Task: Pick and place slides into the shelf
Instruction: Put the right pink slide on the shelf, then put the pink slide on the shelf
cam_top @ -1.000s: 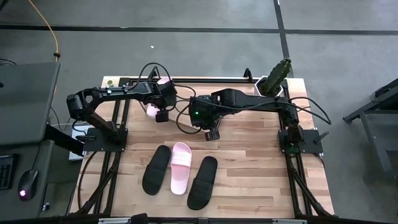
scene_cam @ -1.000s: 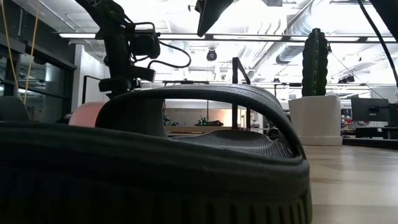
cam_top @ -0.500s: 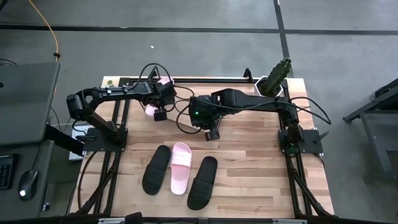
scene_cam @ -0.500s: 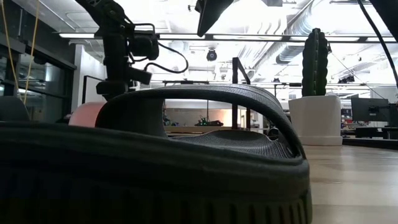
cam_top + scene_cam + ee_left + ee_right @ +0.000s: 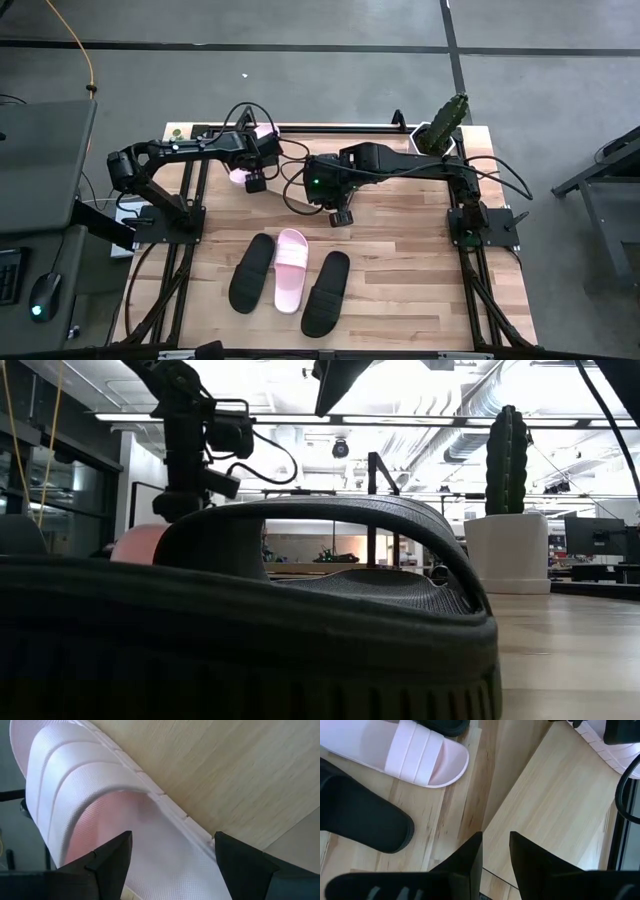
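the left gripper (image 5: pixel 170 865), fingers spread wide and holding nothing, is hovering over the pale pink slide (image 5: pixel 85 805) lying on the shelf (image 5: pixel 225 775), apparently releasing it; the right gripper (image 5: pixel 495 855), fingers nearly closed and empty, is waiting nearby.

— What do the arms look like?
— Two matte-black jointed arms on black frame bases, looped black cables; a green light glows on the right arm (image 5: pixel 316 183).

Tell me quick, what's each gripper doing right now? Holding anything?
Left gripper: open, fingers either side of the pale pink slide on the shelf, not gripping it.
Right gripper: fingers nearly together, holding nothing.
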Controlling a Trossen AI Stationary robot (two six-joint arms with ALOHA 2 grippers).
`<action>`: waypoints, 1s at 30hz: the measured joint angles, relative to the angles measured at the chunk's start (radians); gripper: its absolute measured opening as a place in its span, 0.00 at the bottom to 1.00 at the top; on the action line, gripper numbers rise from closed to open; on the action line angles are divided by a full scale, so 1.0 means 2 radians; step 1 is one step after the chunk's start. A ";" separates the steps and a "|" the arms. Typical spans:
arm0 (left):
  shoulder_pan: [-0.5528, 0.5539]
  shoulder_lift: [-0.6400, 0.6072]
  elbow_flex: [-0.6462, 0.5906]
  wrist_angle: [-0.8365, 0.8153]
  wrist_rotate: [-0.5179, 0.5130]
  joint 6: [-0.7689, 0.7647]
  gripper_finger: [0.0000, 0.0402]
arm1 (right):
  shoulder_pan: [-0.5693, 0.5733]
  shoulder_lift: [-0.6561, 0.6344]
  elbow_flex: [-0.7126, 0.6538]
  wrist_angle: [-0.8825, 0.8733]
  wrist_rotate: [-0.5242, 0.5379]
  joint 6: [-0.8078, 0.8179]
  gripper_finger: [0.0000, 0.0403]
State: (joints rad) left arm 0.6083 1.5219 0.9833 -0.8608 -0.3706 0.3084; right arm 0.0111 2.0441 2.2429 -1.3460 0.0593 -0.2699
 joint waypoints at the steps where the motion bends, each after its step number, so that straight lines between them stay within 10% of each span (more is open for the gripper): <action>1: 0.000 0.000 0.000 0.000 0.000 0.000 0.66 | 0.000 0.000 0.000 0.000 0.000 0.000 0.22; 12: 0.000 0.000 0.000 0.062 0.052 0.026 0.66 | 0.000 0.000 0.000 -0.001 0.013 0.000 0.22; 22: -0.002 -0.019 0.034 0.099 0.213 0.071 0.66 | 0.001 -0.001 0.000 -0.037 0.107 0.026 0.22; 30: -0.039 -0.102 0.070 0.084 0.215 0.061 0.66 | 0.007 -0.028 0.000 -0.042 0.113 0.046 0.22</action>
State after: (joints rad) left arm 0.5301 1.3179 1.1228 -0.6922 0.0597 0.4301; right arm 0.0260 1.9878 2.2436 -1.4300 0.2846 -0.1780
